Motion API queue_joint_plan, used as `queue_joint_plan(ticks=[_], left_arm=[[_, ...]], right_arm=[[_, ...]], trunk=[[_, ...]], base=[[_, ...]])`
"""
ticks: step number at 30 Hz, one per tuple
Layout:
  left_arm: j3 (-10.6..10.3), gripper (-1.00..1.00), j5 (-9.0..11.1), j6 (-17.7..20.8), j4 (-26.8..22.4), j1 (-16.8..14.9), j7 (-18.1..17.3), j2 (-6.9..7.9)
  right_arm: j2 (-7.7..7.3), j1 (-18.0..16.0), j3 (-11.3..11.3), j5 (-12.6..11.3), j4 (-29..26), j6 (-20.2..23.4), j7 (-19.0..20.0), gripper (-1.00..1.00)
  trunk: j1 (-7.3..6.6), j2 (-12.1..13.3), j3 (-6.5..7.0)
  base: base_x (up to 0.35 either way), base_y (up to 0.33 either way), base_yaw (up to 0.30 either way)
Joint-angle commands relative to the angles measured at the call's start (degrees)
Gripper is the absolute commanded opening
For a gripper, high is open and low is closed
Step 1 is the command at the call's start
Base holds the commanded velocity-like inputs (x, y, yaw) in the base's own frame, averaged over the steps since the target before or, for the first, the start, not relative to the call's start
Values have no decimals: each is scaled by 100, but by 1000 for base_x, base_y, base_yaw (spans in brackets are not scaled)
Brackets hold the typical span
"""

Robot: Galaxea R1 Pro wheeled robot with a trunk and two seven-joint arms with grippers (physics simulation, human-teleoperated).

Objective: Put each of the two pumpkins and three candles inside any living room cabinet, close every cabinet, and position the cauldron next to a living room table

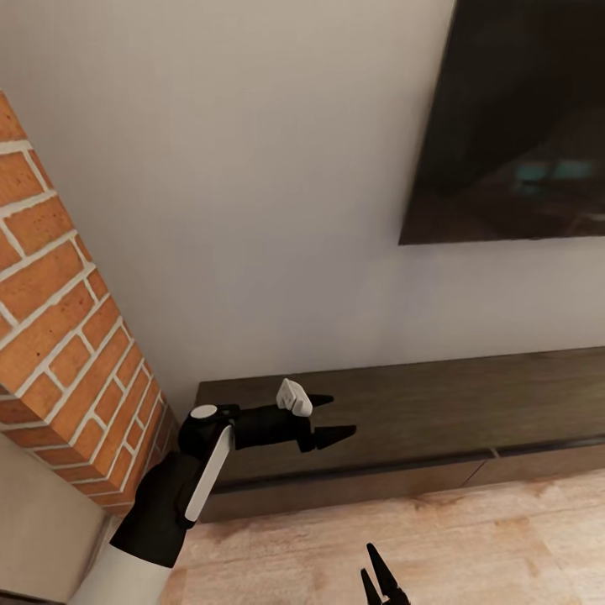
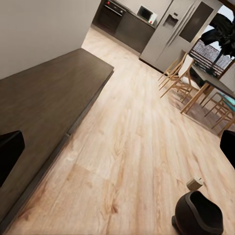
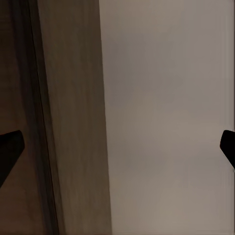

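Note:
The long dark-brown cabinet (image 1: 420, 403) runs along the wall, its drawer fronts flush. My left gripper (image 1: 336, 418) hovers open over the cabinet's left end with nothing between its fingers. In the left wrist view the cabinet top (image 2: 44, 93) stretches away, and the dark cauldron (image 2: 200, 215) sits on the wood floor well out from it. A small pale beige stub (image 2: 194, 184) beside the cauldron looks like a candle. My right gripper (image 1: 378, 580) is low over the floor, open and empty; its wrist view shows the cabinet's edge (image 3: 19, 98) against the wall. The pumpkins are out of view.
A brick fireplace column (image 1: 59, 336) stands just left of the cabinet. A dark TV (image 1: 521, 118) hangs on the wall above. Across the open wood floor (image 2: 127, 147) are a dining table with chairs (image 2: 196, 83) and a kitchen with a fridge (image 2: 171, 29).

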Motion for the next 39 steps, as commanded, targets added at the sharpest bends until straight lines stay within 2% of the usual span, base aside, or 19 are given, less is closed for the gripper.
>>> queue_joint_plan(ticks=[1,3,8,12,19,24,27,33,34,35,39], left_arm=[[0,100,2,0,-1,0,0,-1],[0,100,4,0,-3,0,0,-1],[-33,100,5,0,-6,0,0,-16],[-126,100,5,7,-7,0,-5,-18],[-257,100,42,33,-26,0,-4,-33],[-261,100,246,24,-74,-14,12,-48],[-225,100,299,1,-176,-37,34,-75],[168,100,317,-8,-223,-208,40,-78],[371,100,320,-8,-225,-231,35,-75],[459,100,319,-8,-226,-236,32,-74],[596,100,321,-8,-228,-244,6,-76]], right_arm=[[3,-41,-10,-1,-9,2,0,100],[9,-130,-83,-6,-16,3,3,100],[35,-353,-907,-5,-34,-10,29,100],[34,-438,-1113,-8,-154,-50,15,100],[19,-465,-1174,-11,-225,-74,28,100],[18,-467,-1170,13,-130,-75,60,100],[25,-467,-1166,63,-112,-75,70,100],[32,-467,-1147,94,-110,-68,80,100],[34,-467,-1144,103,-111,-61,92,100],[34,-467,-1144,106,-111,-55,97,100],[25,-597,-1145,102,-108,-23,107,100]], trunk=[[23,-42,-19],[67,-122,-55],[176,-322,-144],[264,-483,-216],[418,-764,-342],[528,-964,-432],[594,-1084,-485],[725,-1325,-593],[747,-1365,-611],[769,-1405,-629],[857,-1566,-701]], base=[[0,0,0],[0,0,0],[0,0,0],[0,0,0],[0,0,0],[0,0,0],[0,0,0],[0,0,0],[0,0,0],[0,0,0],[0,0,0]])
